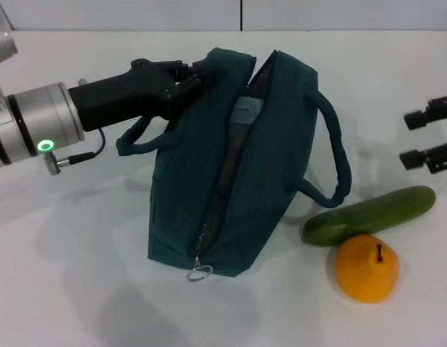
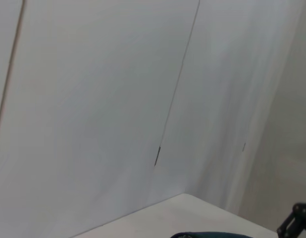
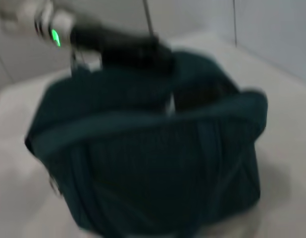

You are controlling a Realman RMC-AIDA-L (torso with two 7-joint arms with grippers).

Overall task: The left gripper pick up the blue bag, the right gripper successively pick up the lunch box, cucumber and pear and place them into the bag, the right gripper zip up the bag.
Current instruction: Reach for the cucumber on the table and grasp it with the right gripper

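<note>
The blue bag (image 1: 281, 152) stands on the white table, its zipper open along the top and the metal ring pull (image 1: 199, 272) hanging at the near end. My left gripper (image 1: 189, 78) is shut on the bag's far left top edge. Through the opening shows a pale blue-rimmed piece of the lunch box (image 1: 246, 111), inside the bag. The cucumber (image 1: 372, 215) lies to the right of the bag, and the pear (image 1: 367, 267) sits just in front of it. My right gripper (image 1: 428, 137) hovers open at the right edge, holding nothing. The right wrist view shows the bag (image 3: 153, 163) and the left gripper (image 3: 128, 47).
One bag handle (image 1: 338, 155) loops out toward the cucumber; the other (image 1: 137, 141) hangs below the left gripper. A white wall (image 1: 238, 14) runs behind the table. The left wrist view shows mostly wall (image 2: 143, 99) and a sliver of the bag (image 2: 212, 234).
</note>
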